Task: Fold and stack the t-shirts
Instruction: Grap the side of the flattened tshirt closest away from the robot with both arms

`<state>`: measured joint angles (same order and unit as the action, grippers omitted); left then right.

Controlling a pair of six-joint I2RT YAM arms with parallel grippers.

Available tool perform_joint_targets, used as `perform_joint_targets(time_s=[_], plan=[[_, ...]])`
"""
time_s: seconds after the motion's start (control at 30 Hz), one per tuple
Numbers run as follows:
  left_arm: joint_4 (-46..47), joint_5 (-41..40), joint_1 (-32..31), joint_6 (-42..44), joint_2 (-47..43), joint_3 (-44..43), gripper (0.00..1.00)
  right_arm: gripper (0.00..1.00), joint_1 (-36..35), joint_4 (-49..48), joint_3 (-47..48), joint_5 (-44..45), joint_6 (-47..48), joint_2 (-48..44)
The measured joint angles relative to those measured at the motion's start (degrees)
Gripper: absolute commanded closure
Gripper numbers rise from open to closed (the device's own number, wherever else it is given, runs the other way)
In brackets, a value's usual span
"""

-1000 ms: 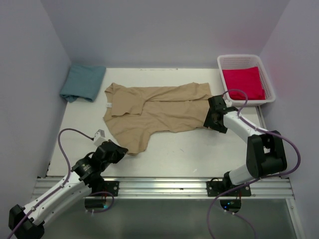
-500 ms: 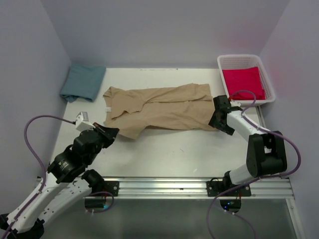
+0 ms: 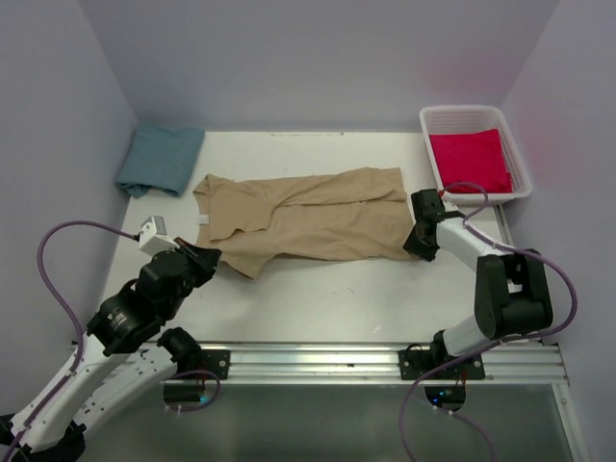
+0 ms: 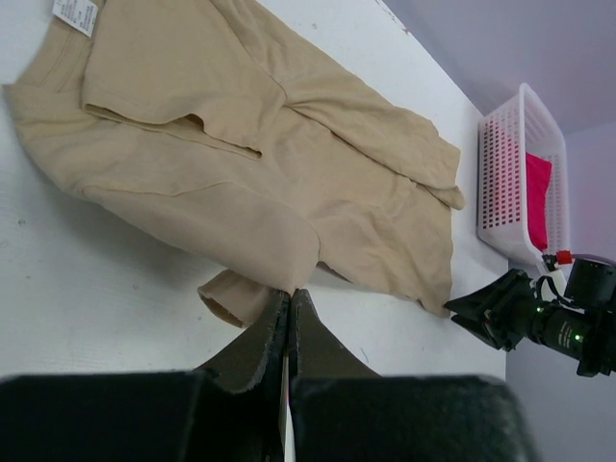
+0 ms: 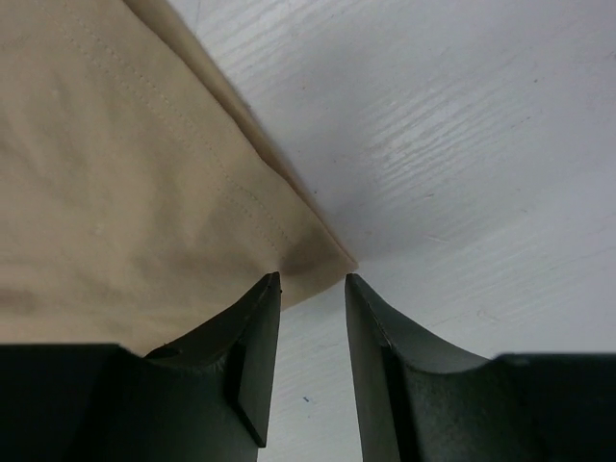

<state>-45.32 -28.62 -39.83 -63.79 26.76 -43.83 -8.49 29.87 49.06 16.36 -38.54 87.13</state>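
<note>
Centrally on the white desk (image 3: 346, 289) lies the tan t-shirt (image 3: 308, 214), partly folded lengthwise. The left tool (image 4: 289, 294) is pressed together on its near edge. The right tool (image 5: 313, 284), fingers spread, straddles its hem corner. A folded teal t-shirt (image 3: 159, 161) sits far left, and a red-pink t-shirt (image 3: 470, 160) lies in the white basket (image 3: 462, 111).

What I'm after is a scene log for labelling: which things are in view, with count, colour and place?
tan t-shirt: 1, tan, spread partly folded across the middle of the table
teal-blue t-shirt: 1, teal-blue, folded at the far left corner
red-pink t-shirt: 1, bright red-pink, lying in the basket
basket: 1, white slatted plastic, far right corner
table: 1, white, under everything
left claw: 1, black, shut on the tan t-shirt's near left edge
right claw: 1, black, open, the tan t-shirt's near right corner between its fingertips
</note>
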Motion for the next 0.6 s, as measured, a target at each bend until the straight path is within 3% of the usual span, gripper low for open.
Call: perform_joint_targets(time_s=[0.33,0.47,0.6], plan=[[-0.3,-0.7,0.0,0.0,0.2,0.0,1.0,0.62,0.2,-2.6,-2.8,-2.3,-1.7,0.7],[-0.3,-0.9,0.0,0.0,0.2,0.0,1.0,0.54,0.2,-2.6,-2.8,-1.8,-2.6,0.6],[-0.4,-1.4,0.0,0.0,0.2,0.0,1.0,0.54,0.3,-2.4,-2.8,0.0,-3.3,0.5]])
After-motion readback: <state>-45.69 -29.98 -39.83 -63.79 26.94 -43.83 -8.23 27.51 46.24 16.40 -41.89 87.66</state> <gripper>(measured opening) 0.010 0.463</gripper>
